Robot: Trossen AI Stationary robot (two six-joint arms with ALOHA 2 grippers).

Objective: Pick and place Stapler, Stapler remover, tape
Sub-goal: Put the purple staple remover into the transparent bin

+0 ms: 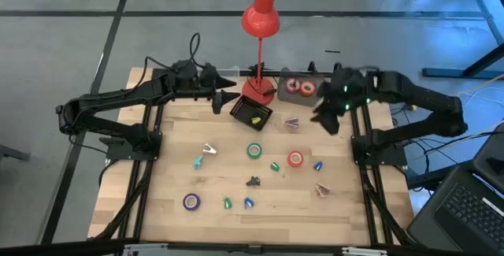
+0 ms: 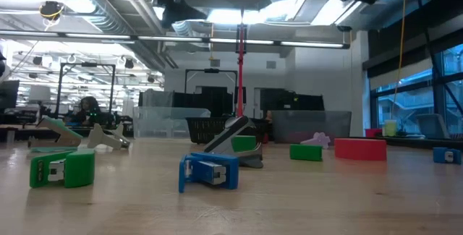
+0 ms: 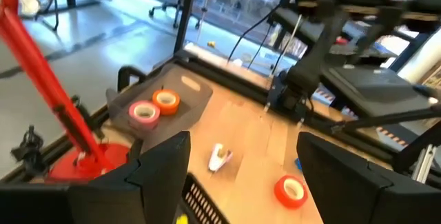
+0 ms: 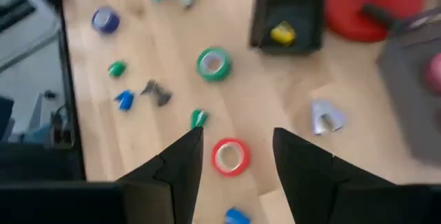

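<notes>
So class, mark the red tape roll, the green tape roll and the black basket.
red tape roll (image 1: pixel 295 159), high view, on its ring.
green tape roll (image 1: pixel 254 151), high view, on its ring.
black basket (image 4: pixel 258 24), right wrist view, on its side wall.

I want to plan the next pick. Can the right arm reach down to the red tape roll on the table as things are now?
Probably yes. The right gripper is open above the table, and the red tape roll lies flat between its fingers in the wrist view, with bare wood around it. The nearest small green piece lies apart.
</notes>
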